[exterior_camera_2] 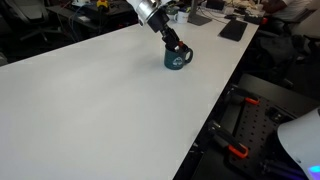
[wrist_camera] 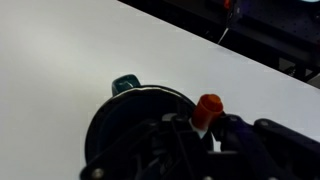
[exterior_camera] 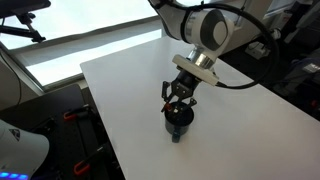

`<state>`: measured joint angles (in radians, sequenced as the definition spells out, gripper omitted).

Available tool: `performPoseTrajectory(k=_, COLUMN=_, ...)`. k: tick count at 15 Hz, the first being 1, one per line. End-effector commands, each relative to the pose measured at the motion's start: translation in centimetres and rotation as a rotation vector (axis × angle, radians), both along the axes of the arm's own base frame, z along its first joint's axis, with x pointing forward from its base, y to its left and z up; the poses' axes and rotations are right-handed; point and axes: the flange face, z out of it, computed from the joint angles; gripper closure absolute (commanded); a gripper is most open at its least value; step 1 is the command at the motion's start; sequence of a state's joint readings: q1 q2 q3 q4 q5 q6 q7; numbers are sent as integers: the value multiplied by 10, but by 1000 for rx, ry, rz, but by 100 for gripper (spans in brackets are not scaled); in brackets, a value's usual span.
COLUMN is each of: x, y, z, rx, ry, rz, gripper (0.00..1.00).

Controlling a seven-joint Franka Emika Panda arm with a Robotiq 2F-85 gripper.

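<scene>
A dark teal mug [exterior_camera: 178,122] stands on the white table [exterior_camera: 250,130], near its edge in an exterior view [exterior_camera_2: 178,58]. My gripper [exterior_camera: 179,98] hangs directly over the mug's mouth, tilted, and shows the same in the exterior view [exterior_camera_2: 171,41]. In the wrist view my gripper's fingers [wrist_camera: 205,130] are shut on a small stick-like object with an orange-red tip [wrist_camera: 208,107]. It sits at the mug's dark rim [wrist_camera: 120,110], and the teal handle [wrist_camera: 125,84] points away. The object's lower part is hidden by the fingers.
The table edge runs close to the mug [exterior_camera_2: 215,90]. Black flat items [exterior_camera_2: 232,28] lie at the table's far end. Dark equipment with red-handled clamps stands beside the table [exterior_camera_2: 232,150] and also shows in the exterior view [exterior_camera: 75,115].
</scene>
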<state>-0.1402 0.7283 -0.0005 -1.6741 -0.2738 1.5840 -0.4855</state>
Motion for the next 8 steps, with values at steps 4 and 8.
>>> performPoseTrajectory(k=4, x=-2, y=5, z=14, rx=-44, ry=-53, rz=43, gripper=94)
performPoseTrajectory(k=8, x=-3, y=15, z=23, rx=-67, ry=-111, rz=74, gripper=94)
